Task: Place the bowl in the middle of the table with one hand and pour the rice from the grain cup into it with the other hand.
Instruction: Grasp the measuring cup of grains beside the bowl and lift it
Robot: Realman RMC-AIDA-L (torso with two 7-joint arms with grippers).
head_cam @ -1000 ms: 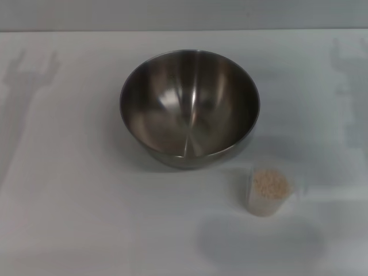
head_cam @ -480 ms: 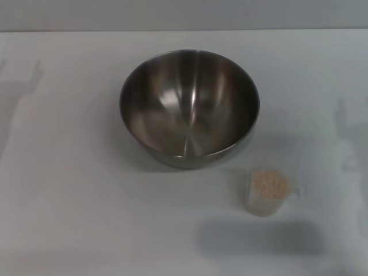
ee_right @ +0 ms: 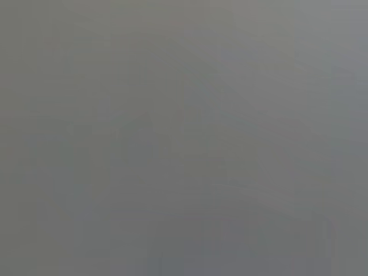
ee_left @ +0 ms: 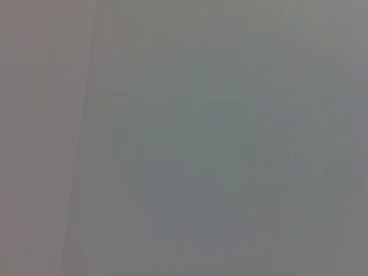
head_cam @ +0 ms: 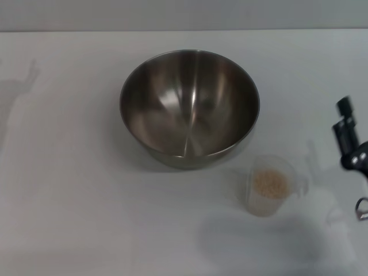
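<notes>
The steel bowl (head_cam: 190,106) stands upright and empty near the middle of the white table (head_cam: 69,190). The clear grain cup (head_cam: 269,187) stands just in front of it and to its right, upright, with pale rice (head_cam: 270,183) inside. My right gripper (head_cam: 352,150) shows at the right edge of the head view, level with the cup and apart from it. My left gripper is out of view; only its faint shadow lies at the far left. Both wrist views show only blurred grey surface.
The table's far edge (head_cam: 184,30) runs along the top of the head view. A soft shadow lies on the table in front of the cup.
My right gripper has come into view at the right edge, moving in toward the cup. The shadow at the left has shifted. The bowl and cup have not moved.
</notes>
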